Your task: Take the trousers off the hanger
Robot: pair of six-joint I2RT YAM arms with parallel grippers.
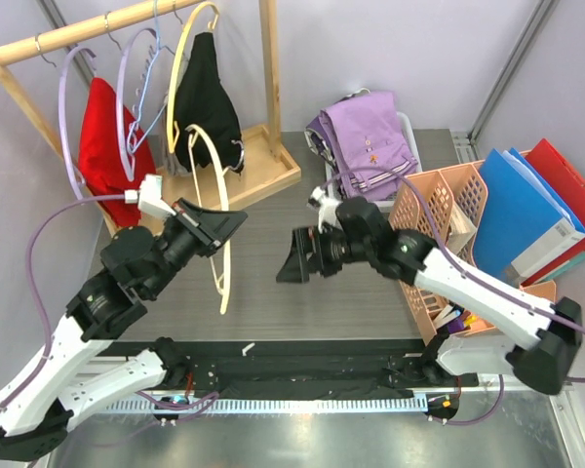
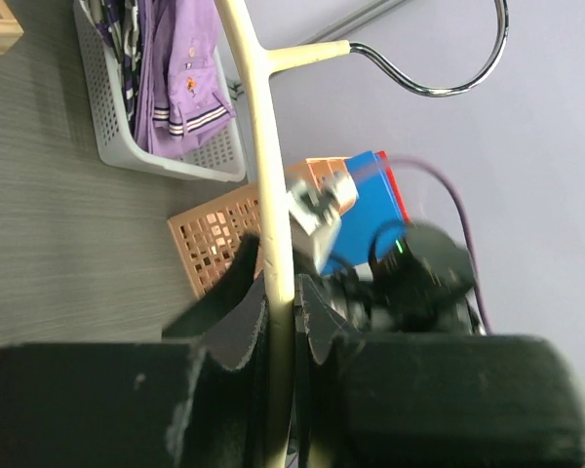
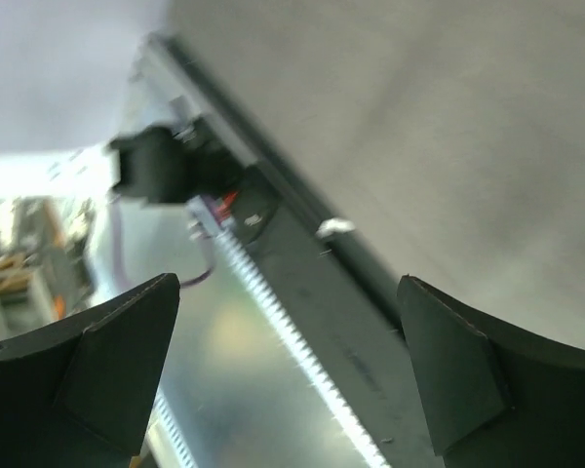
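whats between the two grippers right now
Only bare table, seen in the top view. The left gripper is shut on the cream hanger; the right gripper is open and empty.

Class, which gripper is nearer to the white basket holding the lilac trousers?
Right. The right gripper hangs open just in front of the white basket; the left gripper, clamping the cream hanger, sits farther left.

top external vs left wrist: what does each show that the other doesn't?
Top external only: the wooden rack with the red garment and black garment hanging on it. Left wrist only: a close look at the left gripper shut on the cream hanger. Both: that hanger, the lilac trousers in the white basket, and the orange basket.
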